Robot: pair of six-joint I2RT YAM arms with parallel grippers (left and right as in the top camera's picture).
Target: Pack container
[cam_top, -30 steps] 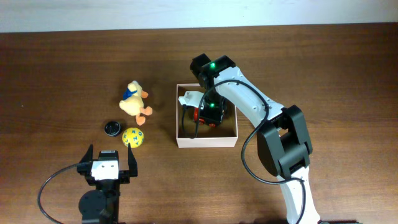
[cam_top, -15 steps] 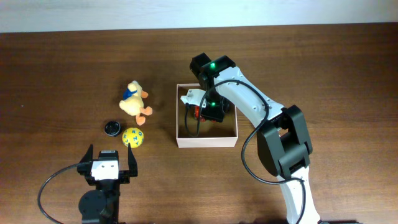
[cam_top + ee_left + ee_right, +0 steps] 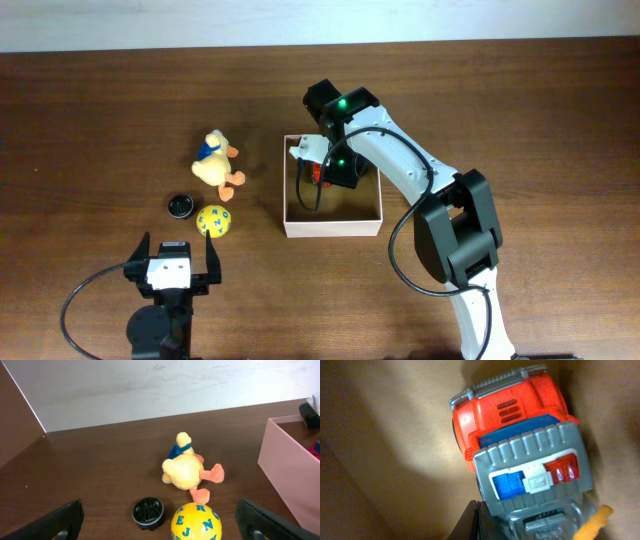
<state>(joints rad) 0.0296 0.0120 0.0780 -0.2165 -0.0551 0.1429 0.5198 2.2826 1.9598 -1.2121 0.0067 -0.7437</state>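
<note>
Right tool point(image 3: 317, 170) in container point(image 3: 333, 228), grip unclear, red truck point(image 3: 510, 415) mostly hidden overhead, left tool point(image 3: 175, 255) spread, empty.

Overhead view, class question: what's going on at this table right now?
The right gripper is down inside the container, close over a red and grey toy truck; whether its fingers grip the truck can't be seen. The left gripper sits open and empty, away from the container. A plush duck, a yellow ball and a black cap lie outside, to the container's left.
</note>
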